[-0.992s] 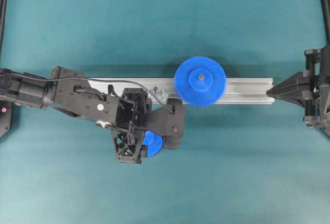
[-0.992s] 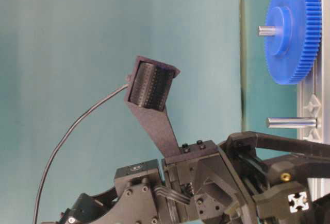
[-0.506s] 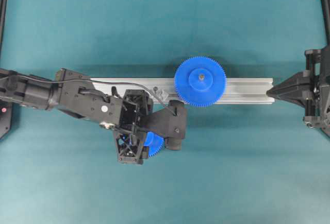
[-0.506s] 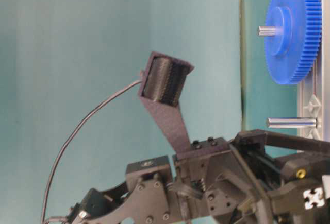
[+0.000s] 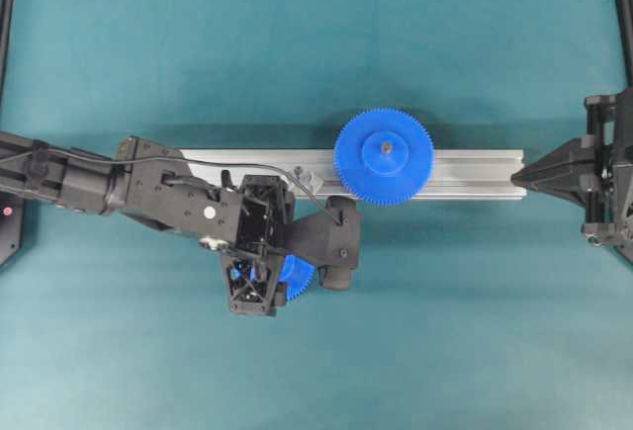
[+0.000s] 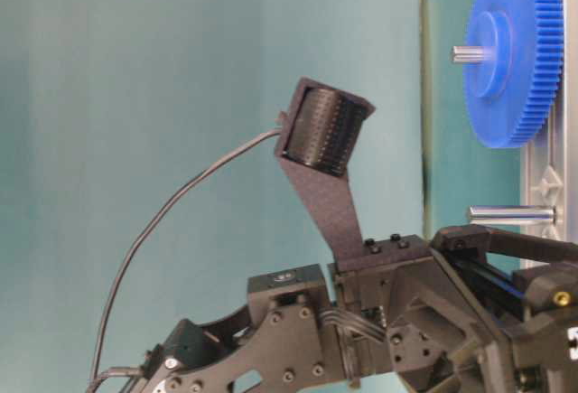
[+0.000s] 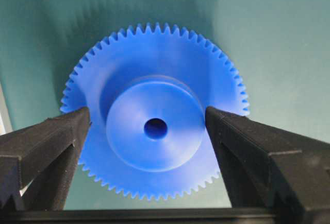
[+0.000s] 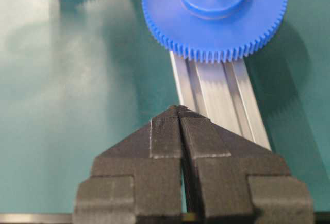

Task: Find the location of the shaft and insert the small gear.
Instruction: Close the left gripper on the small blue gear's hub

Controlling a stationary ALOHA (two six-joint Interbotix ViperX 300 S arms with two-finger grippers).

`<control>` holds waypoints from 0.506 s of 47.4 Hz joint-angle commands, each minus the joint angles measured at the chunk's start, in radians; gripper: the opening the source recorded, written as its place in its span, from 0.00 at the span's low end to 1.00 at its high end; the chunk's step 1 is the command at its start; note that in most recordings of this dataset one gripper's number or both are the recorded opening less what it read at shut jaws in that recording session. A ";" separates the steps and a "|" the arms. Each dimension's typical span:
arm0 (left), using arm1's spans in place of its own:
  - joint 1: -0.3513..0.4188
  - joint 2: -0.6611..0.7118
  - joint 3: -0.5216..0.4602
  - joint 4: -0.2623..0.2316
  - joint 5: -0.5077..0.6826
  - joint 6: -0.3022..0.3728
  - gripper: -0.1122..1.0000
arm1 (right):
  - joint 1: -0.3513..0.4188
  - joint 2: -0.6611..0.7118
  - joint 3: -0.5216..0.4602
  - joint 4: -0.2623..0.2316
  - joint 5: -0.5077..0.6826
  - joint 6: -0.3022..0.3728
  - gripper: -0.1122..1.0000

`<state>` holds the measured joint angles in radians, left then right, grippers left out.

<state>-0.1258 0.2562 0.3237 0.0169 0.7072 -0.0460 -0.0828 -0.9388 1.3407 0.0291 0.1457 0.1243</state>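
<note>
We are lowering our left hand (image 7: 149,131), fingers spread wide and gripping nothing, around the raised hub of the small bright blue toothed plastic gear (image 7: 154,131), lying flat on the teal surface (image 5: 445,331) at six o'clock of the ribbed aluminium rail (image 5: 475,173). Next we are judging a centred close on the hub, then a carry toward twelve o'clock to the thin bare steel shaft (image 6: 510,215). Our right hand (image 8: 179,112) is resting pinched together.

Overhead view looks straight down on the whole table, rail (image 5: 346,173) running across mid-frame, arms entering from both sides. Table-level view sits low and close behind the left arm, turned on its side, sharing the big gear (image 6: 510,50) and shaft (image 6: 510,215) with the overhead. Left wrist view looks down, very near, onto the small gear (image 7: 154,131) between its fingers (image 7: 46,141); right wrist view faces along the rail from its end, sharing the big gear and the small gear's edge.
</note>
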 commanded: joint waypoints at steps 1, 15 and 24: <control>-0.005 -0.014 -0.017 0.002 -0.002 -0.002 0.94 | -0.002 0.005 -0.008 0.000 -0.009 0.011 0.09; -0.005 0.003 -0.011 0.002 -0.002 -0.002 0.94 | -0.003 0.005 -0.008 0.000 -0.009 0.011 0.09; -0.005 0.015 -0.005 0.003 0.006 0.000 0.93 | -0.003 0.005 -0.008 0.000 -0.009 0.011 0.09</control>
<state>-0.1258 0.2730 0.3221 0.0169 0.7087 -0.0460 -0.0813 -0.9403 1.3422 0.0291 0.1457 0.1243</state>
